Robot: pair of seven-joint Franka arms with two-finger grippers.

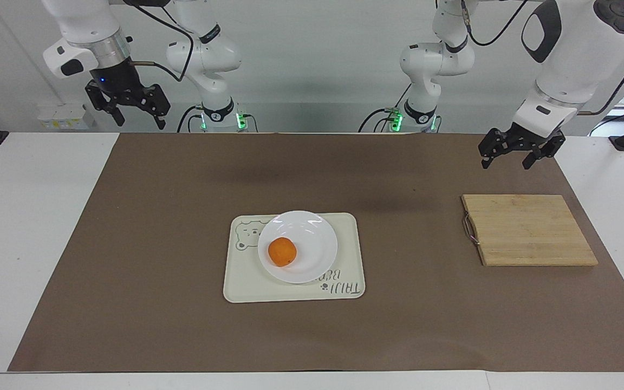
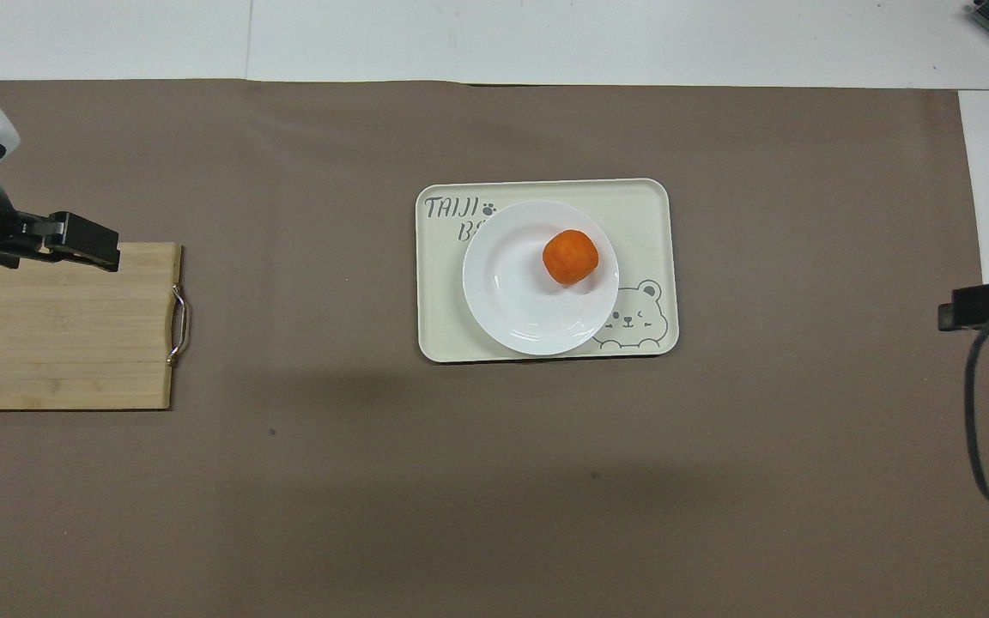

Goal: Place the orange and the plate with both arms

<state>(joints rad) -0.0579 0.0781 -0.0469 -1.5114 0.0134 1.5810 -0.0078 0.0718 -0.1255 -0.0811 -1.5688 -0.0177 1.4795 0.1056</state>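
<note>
Both jaws spread and empty: right gripper [image 1: 135, 118] raised high at the right arm's end of the table, by the robots' edge of the brown mat [image 1: 182, 336]; left gripper [image 1: 505, 161] hung over the mat at the left arm's end, clear of the surface, roughly above the edge of the wooden cutting board [image 1: 528, 229]. Cutting board laid flat on the mat, metal handle [image 1: 469, 228] turned toward the middle of the table, untouched. Farther from the robots, near the mat's middle: cream tray [image 1: 247, 284] with a bear drawing at the corner nearest the right arm's end and grey lettering along the edge farthest from the robots. White plate [image 1: 317, 238] rested on the tray, covering part of the lettering. Orange [image 1: 282, 252] seated on the plate, off-centre toward the right arm's end and toward the plate's edge farthest from the robots. Both grippers well apart from plate, orange and tray. Seen from overhead: right gripper [image 2: 975, 305] only partly shown at the frame's edge, with a dark cable [image 2: 975, 412] looped beneath.
</note>
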